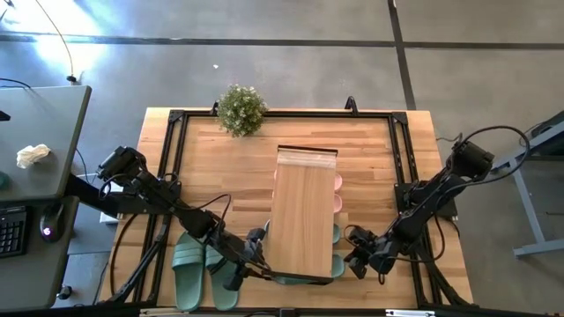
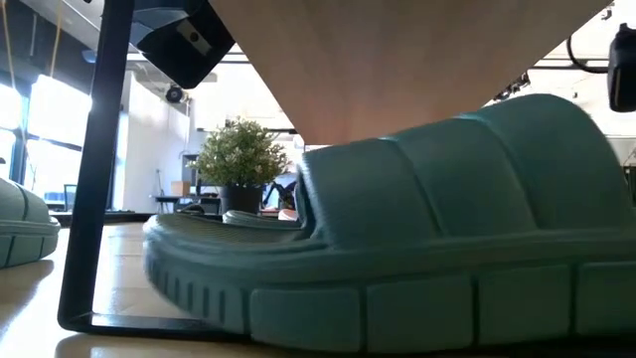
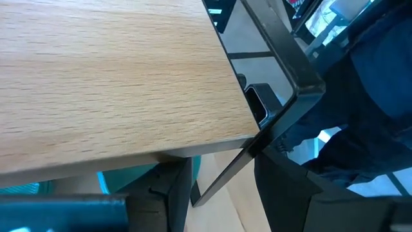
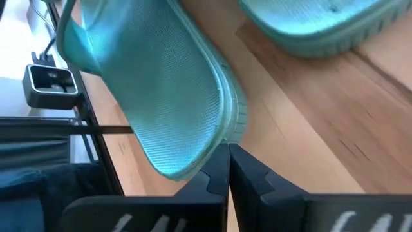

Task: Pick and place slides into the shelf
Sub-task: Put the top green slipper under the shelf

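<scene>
The shelf (image 1: 304, 216), a light-wood plank top on a dark frame, stands mid-table. Pink slides (image 1: 337, 192) stick out from under its right side. A pair of green slides (image 1: 201, 271) lies sole down left of it, near the front edge. Another green slide (image 4: 174, 96) lies at the shelf's near right corner, partly under the plank (image 2: 397, 249), with one more beside it (image 4: 322, 26). My right gripper (image 4: 228, 161) is shut at that slide's end. My left gripper (image 3: 225, 174) is open at the shelf's near left corner, with the dark frame bar (image 3: 225, 174) between its fingers. My right gripper has its shut fingertips against the green slide's end rim (image 4: 222, 135), the end away from the strap. The fingers slant down from the table's right side. The slide rests on the tabletop. My left gripper: whether its fingers touch the shelf's frame bar, I cannot tell.
A potted plant (image 1: 241, 109) stands at the table's far edge. A black rail frame (image 1: 176, 119) runs round the tabletop. Bare wood lies between the shelf and the rails on both sides. A grey desk (image 1: 40, 141) stands off the table's left.
</scene>
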### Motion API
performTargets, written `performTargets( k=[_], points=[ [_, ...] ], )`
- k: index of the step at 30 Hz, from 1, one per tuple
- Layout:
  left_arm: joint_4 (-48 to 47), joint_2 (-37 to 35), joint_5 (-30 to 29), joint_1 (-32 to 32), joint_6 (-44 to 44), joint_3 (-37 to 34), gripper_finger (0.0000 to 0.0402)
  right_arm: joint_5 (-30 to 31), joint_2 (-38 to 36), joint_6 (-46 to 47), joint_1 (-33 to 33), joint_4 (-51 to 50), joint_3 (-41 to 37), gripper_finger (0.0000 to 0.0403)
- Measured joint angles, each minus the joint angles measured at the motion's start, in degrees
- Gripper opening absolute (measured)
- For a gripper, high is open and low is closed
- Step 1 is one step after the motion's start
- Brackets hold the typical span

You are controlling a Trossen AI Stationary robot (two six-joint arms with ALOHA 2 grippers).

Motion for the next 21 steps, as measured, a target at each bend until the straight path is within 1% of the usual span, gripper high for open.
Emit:
performTargets(
  k=[11, 15, 21],
  points=[
    [-0.42, 0.0, -0.22, 0.26, 0.24, 0.0, 0.0149, -1.14, 0.0, -2.5, -2.06, -0.43, 0.0, 0.0],
    [-0.44, 0.0, -0.7, 0.28, 1.16, 0.0, 0.0149, 1.01, -0.47, -1.14, -1.63, -2.58, 0.0, 0.0],
    [-1.3, -0.46, -0.72, 0.28, 1.46, 0.0, 0.0149, 2.38, -4.19, -1.05, 0.3, -6.64, 0.0, 0.0]
  ],
)
